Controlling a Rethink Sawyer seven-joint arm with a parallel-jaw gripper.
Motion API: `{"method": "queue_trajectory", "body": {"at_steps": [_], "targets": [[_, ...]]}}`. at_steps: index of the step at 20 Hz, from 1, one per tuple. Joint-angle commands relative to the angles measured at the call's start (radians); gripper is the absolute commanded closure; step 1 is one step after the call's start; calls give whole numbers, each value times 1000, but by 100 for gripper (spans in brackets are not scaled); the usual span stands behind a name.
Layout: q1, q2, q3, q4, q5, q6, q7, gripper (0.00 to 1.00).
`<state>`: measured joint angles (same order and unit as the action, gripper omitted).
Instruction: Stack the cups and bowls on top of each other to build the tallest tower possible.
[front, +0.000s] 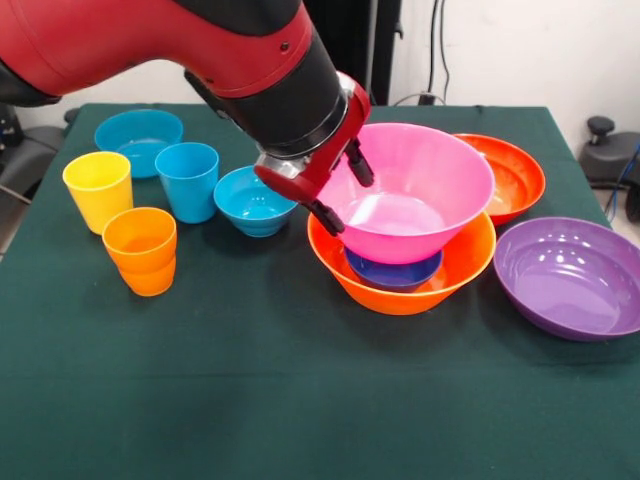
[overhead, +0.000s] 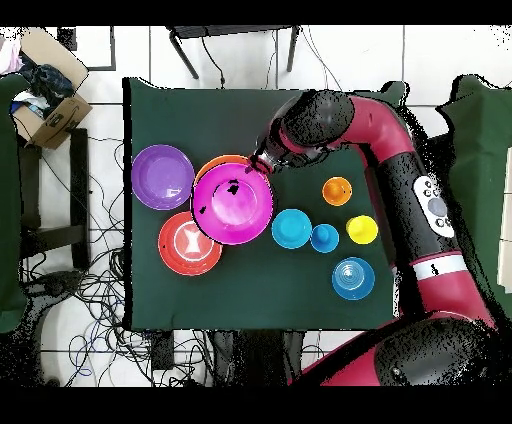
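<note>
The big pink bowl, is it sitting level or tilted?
Level. The pink bowl rests on the dark blue bowl inside the large orange bowl, with its rim about level all round.

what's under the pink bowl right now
A dark blue bowl, sitting inside the orange bowl. The pink bowl covers most of it; anything beneath isn't visible.

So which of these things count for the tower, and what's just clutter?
Job:
glossy pink bowl
big orange bowl
dark blue bowl
red-orange bowl
purple bowl
teal bowl
shallow blue bowl
yellow cup
blue cup
orange cup

Clutter:
cardboard box
</note>
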<state>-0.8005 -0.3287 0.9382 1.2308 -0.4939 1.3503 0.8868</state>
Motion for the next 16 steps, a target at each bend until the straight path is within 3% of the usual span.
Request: {"method": "queue_trajectory", "body": {"at_steps": [1,11,16], "targets": [[59,68,-43,-228,-59,221,-349,0],[135,141,-6,-526,-191,434,-573,0],[171,144,-1,-618,-261,498,-656,0]]}}
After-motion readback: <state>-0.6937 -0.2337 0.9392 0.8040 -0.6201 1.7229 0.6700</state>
